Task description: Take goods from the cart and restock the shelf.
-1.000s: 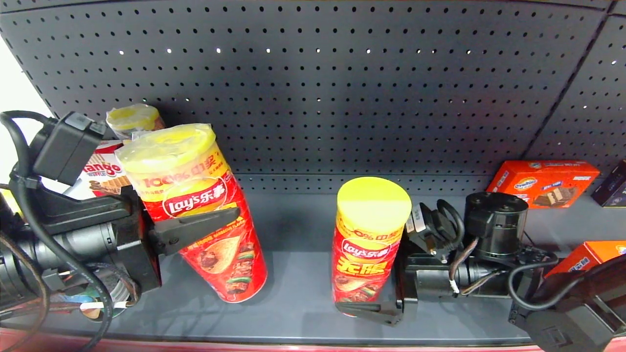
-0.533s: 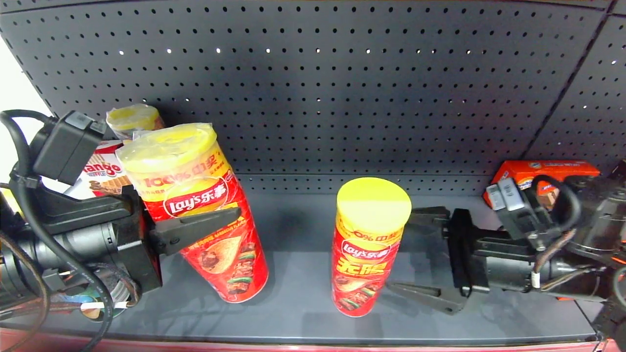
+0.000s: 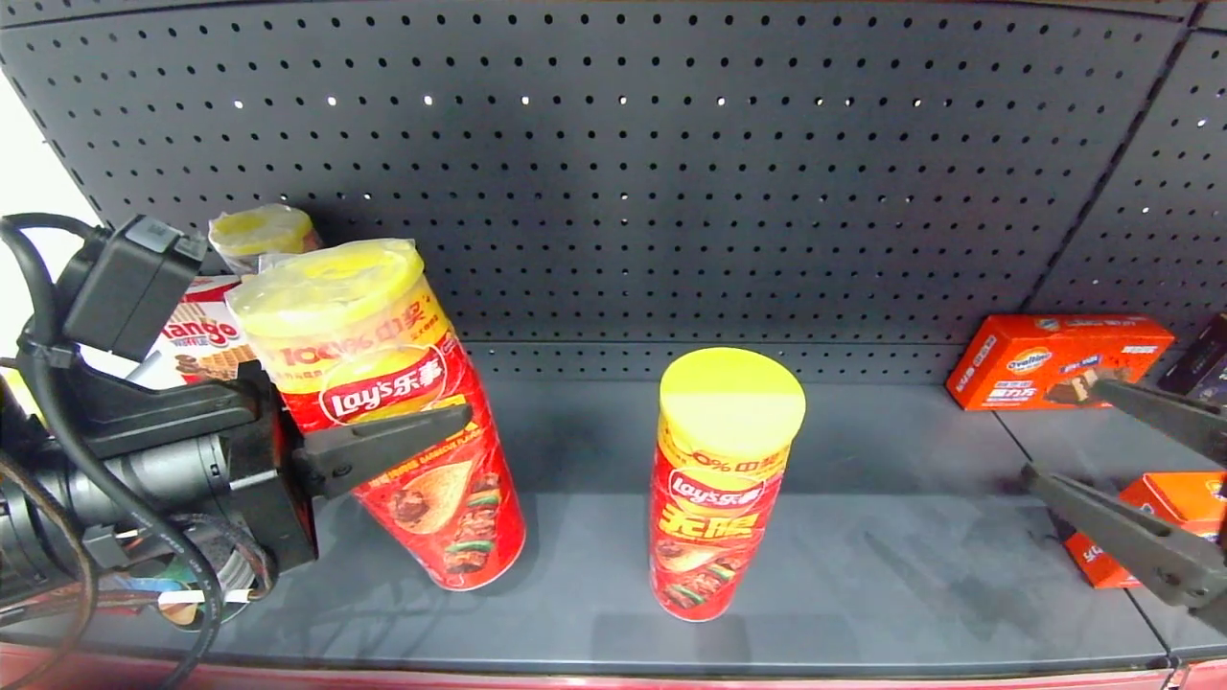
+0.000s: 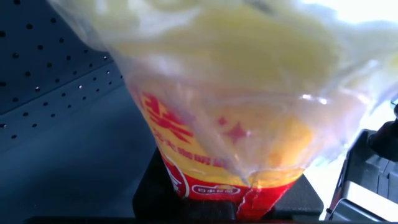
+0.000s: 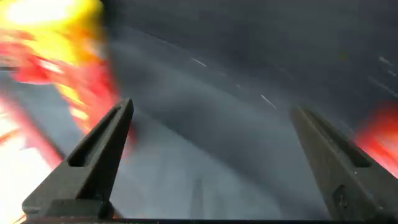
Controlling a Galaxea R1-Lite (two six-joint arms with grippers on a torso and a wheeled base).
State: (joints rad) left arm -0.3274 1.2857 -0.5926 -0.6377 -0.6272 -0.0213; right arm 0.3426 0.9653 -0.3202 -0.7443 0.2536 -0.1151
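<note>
Left hand: reaching in level from the left end of the shelf, its dark fingers clamped across the middle of a chip can; one finger crosses the front of the label.
Held chip can: a tall red cylinder, tilted so its yellow lid leans left, its base down at the shelf board (I cannot tell if it rests there). Crinkled clear film covers the lid, seen close up in the left wrist view.
Right hand: at the right end of the shelf, its two long tapered black fingers spread wide with nothing between them; the right wrist view shows bare shelf board through the gap.
Standing chip can: upright mid-shelf, well apart from both hands, glossy red with a flat, smooth yellow lid.
Shelf: a matte dark grey board with a perforated metal back panel.
Orange boxes: one flat carton by the back panel, another nearer the front, partly behind the right hand's fingers.
Behind the left hand: a wafer box and another yellow-lidded can.
</note>
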